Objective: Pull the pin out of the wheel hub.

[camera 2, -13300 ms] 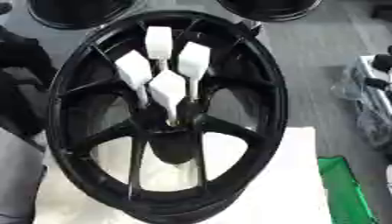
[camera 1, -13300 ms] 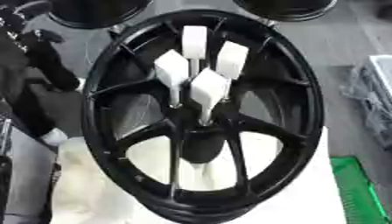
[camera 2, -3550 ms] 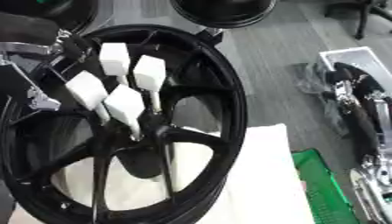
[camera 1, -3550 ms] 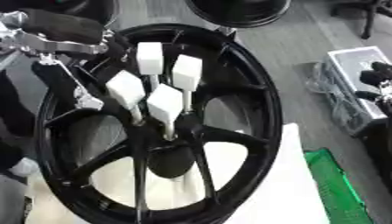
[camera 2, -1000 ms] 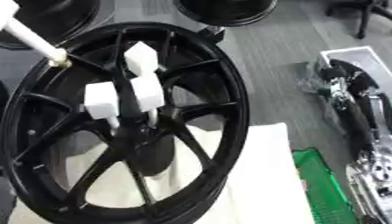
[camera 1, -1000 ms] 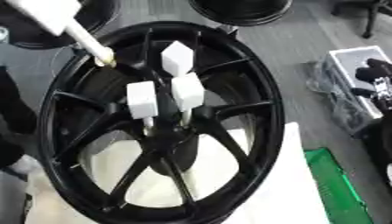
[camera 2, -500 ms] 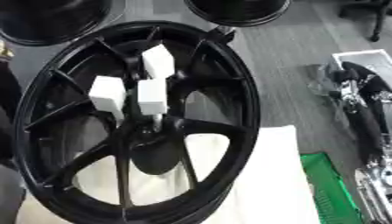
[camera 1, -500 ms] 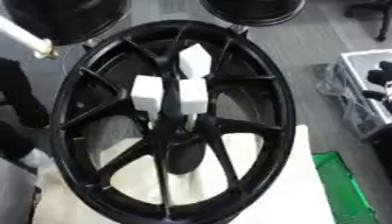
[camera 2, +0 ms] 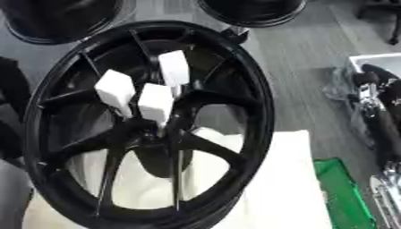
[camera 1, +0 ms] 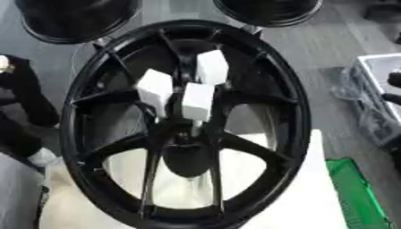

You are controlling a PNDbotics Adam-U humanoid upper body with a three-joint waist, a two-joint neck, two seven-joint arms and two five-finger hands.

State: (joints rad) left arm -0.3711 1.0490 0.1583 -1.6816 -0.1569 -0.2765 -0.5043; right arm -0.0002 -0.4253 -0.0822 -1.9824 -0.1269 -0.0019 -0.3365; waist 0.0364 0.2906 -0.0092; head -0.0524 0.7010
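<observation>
- A black wheel point(camera 1: 94, 112) with spokes fills the middle of both views, lying on a white cloth point(camera 2: 282, 188) that shows through the gaps between the spokes and spreads out to the near right.
- Three white pins with block-shaped tops stand up from the hub point(camera 1: 184, 138) at the centre of the wheel, close together in a cluster.
- The far pin point(camera 1: 211, 67) stands nearest the far rim, just right of the hub's centre line.
- The left pin point(camera 1: 155, 86) stands beside it, a little nearer and to the left.
- The near pin point(camera 1: 197, 101) stands just right of the left pin, with its thin stem running down into the hub.
- All three pins sit in the hub; nothing touches them.
- The robot's right arm point(camera 2: 380, 116), dark with silver joints, shows along the right edge in the right eye view, well apart from the wheel. Its hand cannot be made out, so I cannot tell whether the fingers are open or closed.
- Dark shapes point(camera 1: 23, 103) lie at the left edge beside the wheel's rim; I cannot tell what they are, and the left hand does not show.
- A green crate point(camera 1: 360, 192) sits at the near right, just beside the cloth.
- Two more black wheels point(camera 1: 74, 18) lie at the far edge, beyond the main one.
- A white bin point(camera 1: 376, 89) stands at the right, on the grey floor.
</observation>
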